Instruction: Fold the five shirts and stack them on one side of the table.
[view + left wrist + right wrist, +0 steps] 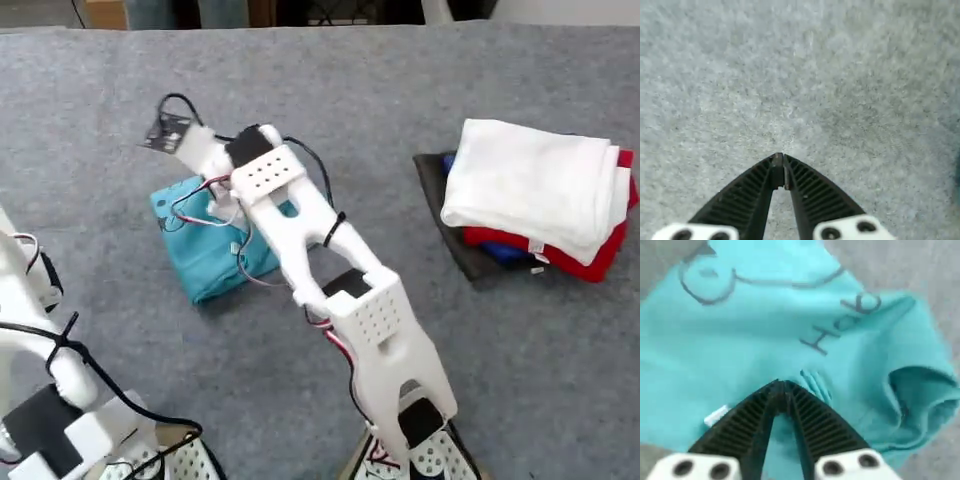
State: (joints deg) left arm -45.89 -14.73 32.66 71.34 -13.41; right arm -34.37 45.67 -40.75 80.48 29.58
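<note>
Right gripper [781,385] is clenched, tips pinching a small pucker of the teal shirt [765,330]. That shirt [215,265] lies folded left of centre on the grey table cover [400,100], well apart from the stack. The right arm [300,230] and its loose wires [200,205] cover the shirt's upper part in the high view.

Left gripper [779,157] is clenched on nothing, tips together over bare cover.

The stack sits at the far right: white shirt [530,185] on top, then red shirt [600,255], blue shirt [500,250] and dark shirt [450,220] underneath.

The teal shirt carries dark lettering and a line drawing, plus a small white tag [715,415] beside the right gripper.
</note>
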